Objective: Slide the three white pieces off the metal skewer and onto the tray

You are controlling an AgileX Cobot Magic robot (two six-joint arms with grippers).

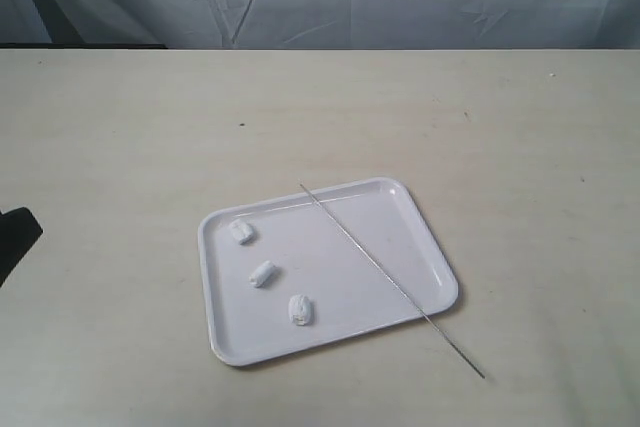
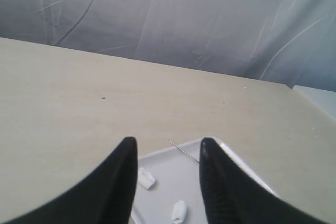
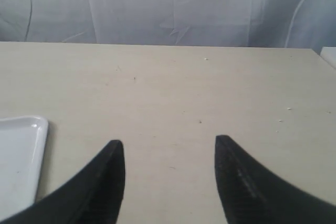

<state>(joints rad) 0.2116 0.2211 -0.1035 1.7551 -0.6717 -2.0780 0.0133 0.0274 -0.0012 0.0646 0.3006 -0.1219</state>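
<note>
Claws both spread, left claw (image 2: 167,148) and right claw (image 3: 169,145), I see the three white pieces (image 1: 262,273) lying loose on the left half of the tray (image 1: 320,277), the metal skewer (image 1: 390,282) laid diagonally across its right half, near tip out on the tabletop (image 1: 120,127).

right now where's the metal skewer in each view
exterior: metal skewer lies diagonally over the tray's right side, one end out on the table.
left wrist: one end shows, framed by the open left gripper, crossing the tray's rim.
right wrist: not in it.
shared landmark: the tray, seen in all three.
</note>
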